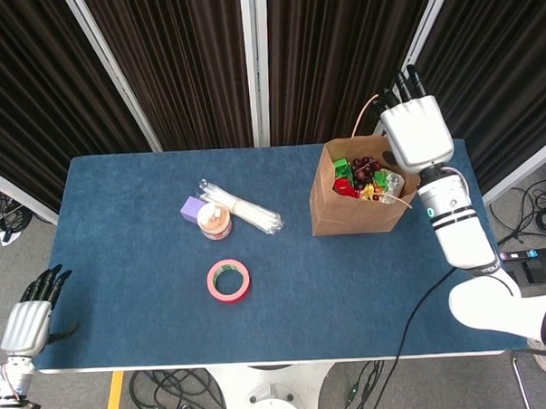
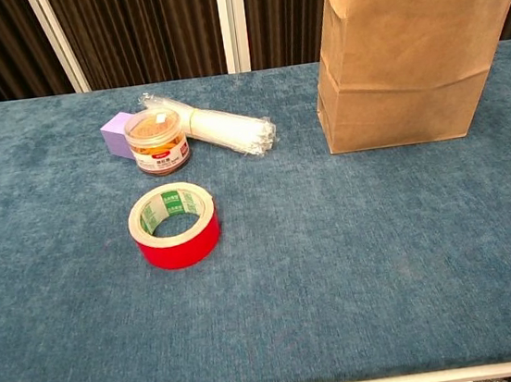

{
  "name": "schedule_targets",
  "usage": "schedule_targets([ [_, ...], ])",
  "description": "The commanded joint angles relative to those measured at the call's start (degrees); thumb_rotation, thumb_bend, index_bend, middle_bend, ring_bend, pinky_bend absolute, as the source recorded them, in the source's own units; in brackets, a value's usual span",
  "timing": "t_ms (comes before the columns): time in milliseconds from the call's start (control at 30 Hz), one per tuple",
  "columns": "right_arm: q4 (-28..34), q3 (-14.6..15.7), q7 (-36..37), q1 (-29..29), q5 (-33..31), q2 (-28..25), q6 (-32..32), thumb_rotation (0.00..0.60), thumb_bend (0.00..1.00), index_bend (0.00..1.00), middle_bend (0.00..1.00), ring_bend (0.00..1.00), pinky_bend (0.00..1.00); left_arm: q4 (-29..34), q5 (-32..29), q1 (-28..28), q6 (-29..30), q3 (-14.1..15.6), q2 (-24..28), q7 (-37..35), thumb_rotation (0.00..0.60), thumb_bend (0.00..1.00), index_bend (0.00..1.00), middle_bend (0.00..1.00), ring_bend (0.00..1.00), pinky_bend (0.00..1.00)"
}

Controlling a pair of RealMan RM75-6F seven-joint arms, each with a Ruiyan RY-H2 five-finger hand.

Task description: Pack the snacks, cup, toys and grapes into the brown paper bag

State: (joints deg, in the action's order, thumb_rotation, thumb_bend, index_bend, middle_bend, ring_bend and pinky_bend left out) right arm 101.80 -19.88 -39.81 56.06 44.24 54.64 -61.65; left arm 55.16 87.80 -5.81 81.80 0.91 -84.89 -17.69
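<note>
The brown paper bag (image 1: 341,211) (image 2: 408,70) stands upright at the table's back right. Inside it I see dark grapes (image 1: 362,169), green and red toys (image 1: 342,176) and bright snack packs (image 1: 370,191). My right hand (image 1: 417,133) hovers above the bag's right rim, fingers straight and apart, holding nothing. My left hand (image 1: 26,322) hangs off the table's front left corner, fingers extended and empty. Neither hand shows in the chest view.
On the blue table (image 1: 122,265) lie a snack jar (image 1: 214,222) (image 2: 157,140), a purple block (image 1: 192,208) (image 2: 117,133), a bundle of clear-wrapped straws (image 1: 246,211) (image 2: 225,129) and a red tape roll (image 1: 228,281) (image 2: 176,226). Dark curtains and poles stand behind.
</note>
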Motion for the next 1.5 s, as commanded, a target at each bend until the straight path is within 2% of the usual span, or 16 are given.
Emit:
schedule_targets([
  [33,7.17,-3.27,6.09,-4.35,4.02,-6.15,-5.25,0.6,0.0,0.35,0.24,0.03,0.0,-0.01,0.03,-0.03,0.08,-0.04,-0.05,-0.08,0.6,0.23,0.14,0.13,0.03,0.17],
  [133,14.32,-3.62,11.94,-9.96,6.66,-11.75,-8.33,0.6,0.0,0.35,0.25,0.05,0.0,-0.11,0.05,-0.02,0.16,-0.06,-0.07,0.07,0.6,0.23,0.14,0.13,0.03,0.17],
  [200,19.31,-2.56,16.91,-15.23,10.41,-15.62,-10.72,0.6,0.0,0.35,0.25,0.05,0.0,-0.07,0.03,-0.03,0.2,-0.09,-0.02,0.17,0.6,0.23,0.14,0.13,0.03,0.17],
  [300,23.16,1.55,23.92,-24.38,21.59,-18.97,-16.59,0.6,0.0,0.35,0.25,0.05,0.0,-0.09,0.03,-0.03,0.4,-0.19,-0.02,0.46,0.6,0.23,0.14,0.13,0.03,0.17],
  [333,23.94,4.5,26.46,-28.98,27.83,-19.43,-20.04,0.6,0.0,0.35,0.25,0.05,0.0,-0.11,0.0,-0.04,0.49,-0.27,-0.04,0.63,0.6,0.23,0.14,0.13,0.03,0.17],
  [400,22.8,8.64,29.75,-34.96,36.88,-19.17,-25.13,0.6,0.0,0.35,0.24,0.05,0.0,-0.16,-0.13,-0.07,0.55,-0.44,-0.1,0.84,0.6,0.23,0.14,0.13,0.03,0.17],
  [467,18.92,13.06,32.15,-40.99,45.88,-17.23,-31.08,0.6,0.0,0.35,0.24,0.05,0.0,-0.2,-0.32,-0.07,0.79,-0.72,-0.2,1.03,0.6,0.23,0.14,0.13,0.03,0.17],
  [567,11.55,18.27,34.83,-47.29,53.29,-12.37,-36.28,0.6,0.0,0.34,0.24,0.05,0.0,-0.1,-0.45,-0.19,1.15,-1.13,-0.28,1.19,0.6,0.23,0.14,0.13,0.03,0.17],
  [700,1.13,21.75,38.68,-51.74,55.34,-4.6,-38.56,0.6,0.0,0.34,0.24,0.05,0.0,0.14,-0.38,-0.36,1.39,-1.32,-0.24,1.73,0.6,0.23,0.14,0.13,0.03,0.17],
  [867,-8.12,22.83,46.82,-53.52,53.87,2.91,-37.82,0.6,0.0,0.34,0.24,0.05,0.0,1.09,-0.15,-0.59,2.09,-1.63,0.22,2.79,0.6,0.23,0.14,0.13,0.03,0.17],
  [1000,-11.4,23.0,51.01,-52.7,51.19,4.88,-33.13,0.6,0.0,0.34,0.24,0.05,0.0,2.25,-0.08,-0.77,2.32,-1.8,0.88,4.04,0.6,0.23,0.14,0.13,0.03,0.17],
  [1200,-15.33,22.35,50.72,-49.66,49.02,7.69,-25.22,0.6,0.0,0.25,0.18,0.02,0.0,5.07,0.2,-1.21,2.57,-2.01,2.07,6.21,0.6,0.23,0.14,0.13,0.03,0.17],
  [1367,-18.97,20.7,49.58,-48.1,47.21,11.29,-22.39,0.6,0.0,0.19,0.14,0.0,0.0,6.85,0.41,-1.54,2.54,-2.03,2.71,7.7,0.6,0.23,0.14,0.13,0.03,0.17],
  [1500,-21.56,20.02,49.7,-47.93,46.98,13.39,-22.52,0.6,0.0,0.18,0.13,0.0,0.0,8.51,0.28,-1.59,2.18,-1.9,3.68,8.83,0.6,0.23,0.14,0.13,0.03,0.17],
])
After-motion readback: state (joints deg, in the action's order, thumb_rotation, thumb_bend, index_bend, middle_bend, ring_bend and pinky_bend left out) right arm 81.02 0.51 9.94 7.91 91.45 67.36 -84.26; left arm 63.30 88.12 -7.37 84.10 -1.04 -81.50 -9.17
